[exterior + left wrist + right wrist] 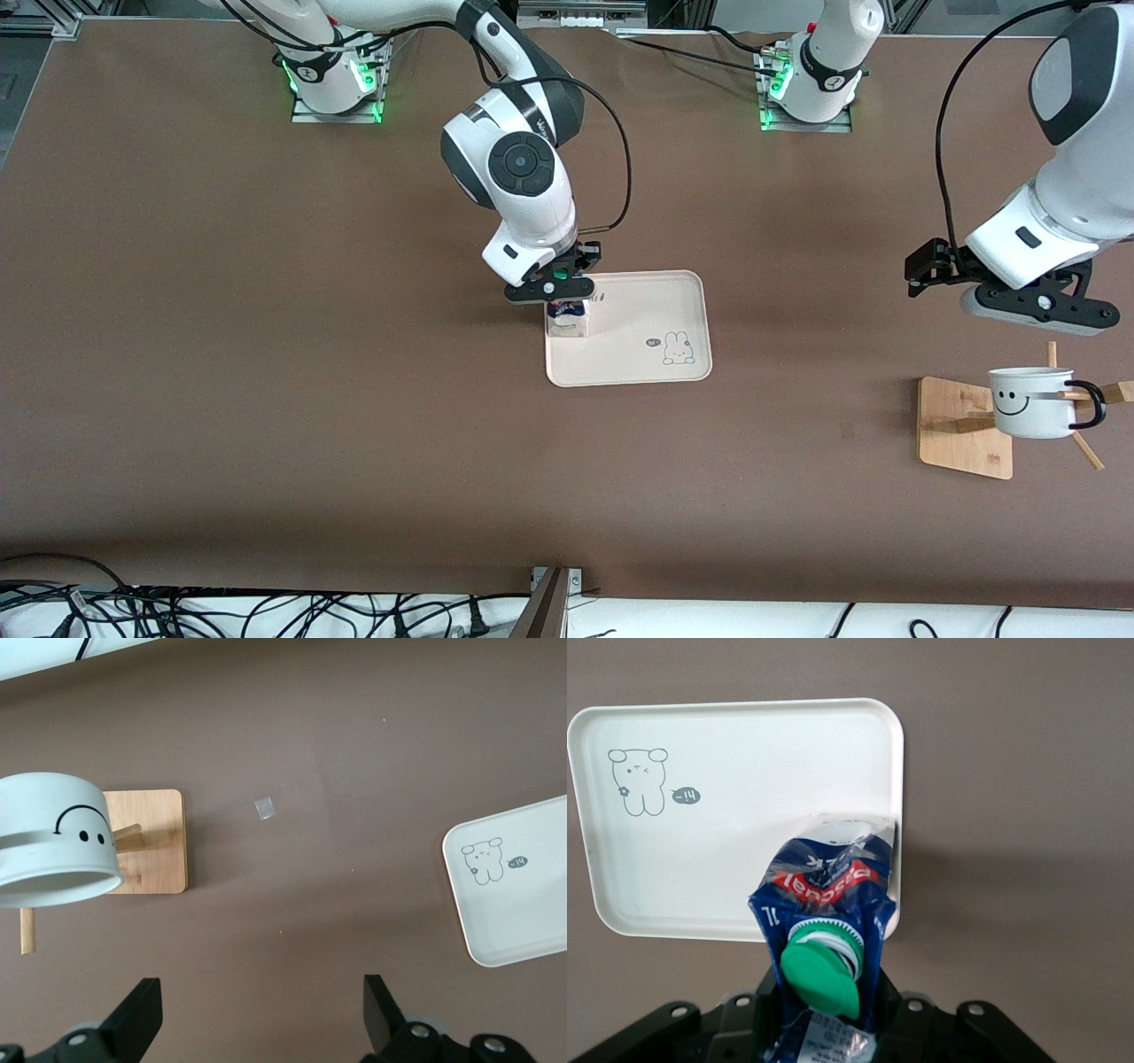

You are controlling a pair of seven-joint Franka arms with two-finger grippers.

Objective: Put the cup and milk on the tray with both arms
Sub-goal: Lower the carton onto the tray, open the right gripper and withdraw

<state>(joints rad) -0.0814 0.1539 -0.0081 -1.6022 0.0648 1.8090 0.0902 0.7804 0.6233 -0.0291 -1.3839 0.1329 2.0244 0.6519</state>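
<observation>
Holding the milk carton [567,317] in my right tool [551,291], I have it clenched at the gable top and standing upright at the corner of the cream tray [656,368] that lies toward the right arm's end of the surface. In the right wrist view the green screw cap [819,973] sits close under the camera and the carton's base looks to be on or just above the tray floor, right against the raised rim; I cannot tell whether it is fully set down. My left tool [1010,297] hangs released, its two black fingers [137,1014] spread wide with nothing between them, over bare brown surface toward the left arm's end. The smiley mug [1032,403] is not on the tray: it hangs tilted on a peg of the wooden mug stand [961,425], its thin black handle [1091,406] hooked over the peg and pointing away from the tray. The relation that matters for the coming move, as I judge it, is this: the mug sits nearer to the front camera than my left tool and well apart from the tray, and the left arm is plainly the nearer one to it. The mug's mouth faces roughly toward my left wrist camera, so I would expect to come at its rim and slide it off along the peg's axis. The bunny drawing [678,348] marks the free part of the tray, where the mug could go beside the carton.
</observation>
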